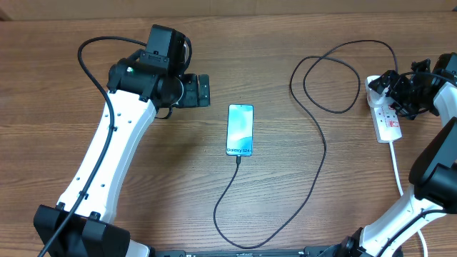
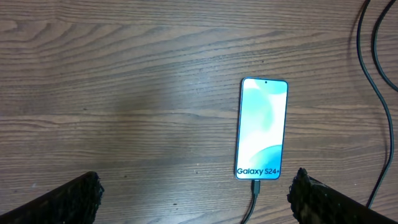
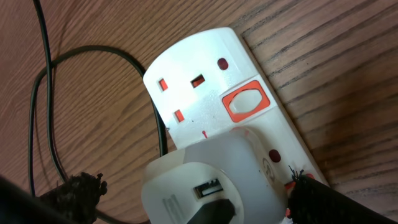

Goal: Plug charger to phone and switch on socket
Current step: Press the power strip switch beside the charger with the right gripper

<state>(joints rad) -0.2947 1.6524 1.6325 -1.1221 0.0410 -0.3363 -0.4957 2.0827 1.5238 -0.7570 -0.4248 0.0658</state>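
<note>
The phone (image 1: 240,130) lies flat mid-table, screen up, also in the left wrist view (image 2: 262,129). The charger's black cable (image 1: 314,153) has its connector in the phone's bottom edge (image 2: 255,185), loops along the table and runs to the socket (image 1: 386,114) at the right edge. In the right wrist view a white adapter (image 3: 205,183) with a black plug sits in the socket (image 3: 205,81), next to a red switch (image 3: 244,103). My left gripper (image 2: 196,199) is open and empty, above the table left of the phone. My right gripper (image 3: 196,199) is open, straddling the adapter, one fingertip by a red switch.
The socket's white cord (image 1: 397,168) runs toward the front right. My left arm (image 1: 107,153) stretches across the left half of the wooden table. My right arm (image 1: 435,171) stands at the right edge.
</note>
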